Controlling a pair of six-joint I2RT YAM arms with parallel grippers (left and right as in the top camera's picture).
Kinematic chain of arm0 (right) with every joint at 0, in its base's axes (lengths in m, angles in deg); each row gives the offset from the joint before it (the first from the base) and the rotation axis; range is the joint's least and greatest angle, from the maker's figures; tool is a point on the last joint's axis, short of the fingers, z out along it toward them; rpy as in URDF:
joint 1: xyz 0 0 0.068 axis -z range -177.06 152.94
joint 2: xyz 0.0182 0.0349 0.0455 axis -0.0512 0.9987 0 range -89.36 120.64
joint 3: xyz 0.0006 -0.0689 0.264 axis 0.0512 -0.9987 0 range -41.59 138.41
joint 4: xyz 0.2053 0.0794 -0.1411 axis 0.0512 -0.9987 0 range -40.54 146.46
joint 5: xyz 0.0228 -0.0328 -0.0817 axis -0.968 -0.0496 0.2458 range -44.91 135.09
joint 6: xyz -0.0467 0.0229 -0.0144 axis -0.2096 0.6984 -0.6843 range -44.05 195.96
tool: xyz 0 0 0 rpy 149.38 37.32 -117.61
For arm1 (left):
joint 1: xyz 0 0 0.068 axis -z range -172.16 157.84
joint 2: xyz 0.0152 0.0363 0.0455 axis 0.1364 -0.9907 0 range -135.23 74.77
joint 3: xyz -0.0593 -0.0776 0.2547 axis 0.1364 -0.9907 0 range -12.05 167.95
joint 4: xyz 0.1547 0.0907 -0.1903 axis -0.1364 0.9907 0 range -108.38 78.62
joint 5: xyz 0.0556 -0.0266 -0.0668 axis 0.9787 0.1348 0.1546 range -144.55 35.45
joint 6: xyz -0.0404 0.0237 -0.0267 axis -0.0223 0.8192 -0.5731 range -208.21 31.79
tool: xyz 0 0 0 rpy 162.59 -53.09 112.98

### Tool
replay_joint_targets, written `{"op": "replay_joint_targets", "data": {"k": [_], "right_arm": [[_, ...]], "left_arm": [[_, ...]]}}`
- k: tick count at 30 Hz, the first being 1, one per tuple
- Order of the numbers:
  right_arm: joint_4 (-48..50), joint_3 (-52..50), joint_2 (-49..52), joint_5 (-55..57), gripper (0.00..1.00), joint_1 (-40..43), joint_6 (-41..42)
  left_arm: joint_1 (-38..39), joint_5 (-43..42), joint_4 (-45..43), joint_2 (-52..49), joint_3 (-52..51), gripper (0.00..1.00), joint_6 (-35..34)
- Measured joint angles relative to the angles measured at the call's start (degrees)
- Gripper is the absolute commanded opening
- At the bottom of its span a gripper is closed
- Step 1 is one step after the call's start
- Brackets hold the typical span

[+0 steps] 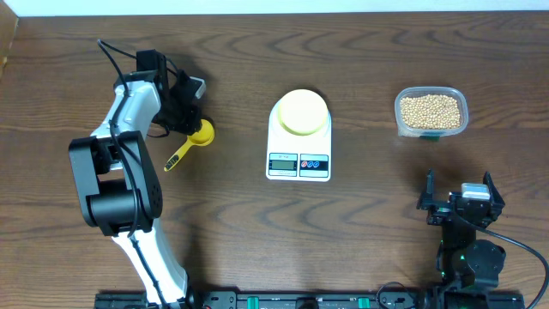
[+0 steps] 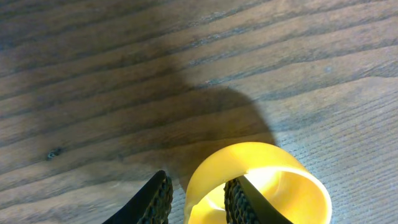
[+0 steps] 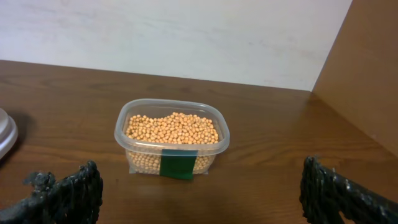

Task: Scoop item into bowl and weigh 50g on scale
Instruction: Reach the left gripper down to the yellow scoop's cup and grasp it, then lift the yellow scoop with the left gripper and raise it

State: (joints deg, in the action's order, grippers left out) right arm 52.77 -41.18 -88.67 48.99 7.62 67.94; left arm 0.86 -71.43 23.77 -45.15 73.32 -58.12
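Tan beans [image 1: 431,109] fill a clear tub [image 1: 400,120] at the far right, also in the right wrist view as beans [image 3: 172,127] in the tub [image 3: 124,140]. The pale-yellow bowl [image 1: 302,112] sits on the white scale [image 1: 298,163] at mid-table. A bright yellow measuring spoon [image 1: 200,133] lies at the left. My left gripper [image 1: 190,116] is over its cup [image 2: 261,162]. That gripper [image 2: 199,186] straddles the cup's wall, one finger inside and one outside, with a small gap on the outer side. My right gripper [image 1: 459,184] [image 3: 199,186] stands wide open near the front right, holding nothing.
The spoon's handle [image 1: 176,157] points toward the front left. The scale's edge [image 3: 5,130] shows at the left of the right wrist view. A pale wall runs behind the table's far edge, and a brown panel [image 3: 367,68] stands at the right.
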Motion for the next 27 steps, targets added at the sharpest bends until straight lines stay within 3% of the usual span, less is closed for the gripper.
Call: {"op": "replay_joint_targets", "data": {"k": [9,13,22,27], "right_arm": [[0.0,0.0,0.0,0.0,0.99,0.0,0.0],[0.0,0.0,0.0,0.0,0.99,0.0,0.0],[0.0,0.0,0.0,0.0,0.99,0.0,0.0],[0.0,0.0,0.0,0.0,0.99,0.0,0.0]], "left_arm": [[0.0,0.0,-0.9,-0.6,-1.7,0.26,0.0],[0.0,-0.4,-2.6,-0.6,-2.3,0.08,0.0],[0.0,-1.0,-3.2,-0.5,-2.5,0.08,-1.0],[0.0,-1.0,-3.3,1.4,-2.0,0.08,-8.4]]}}
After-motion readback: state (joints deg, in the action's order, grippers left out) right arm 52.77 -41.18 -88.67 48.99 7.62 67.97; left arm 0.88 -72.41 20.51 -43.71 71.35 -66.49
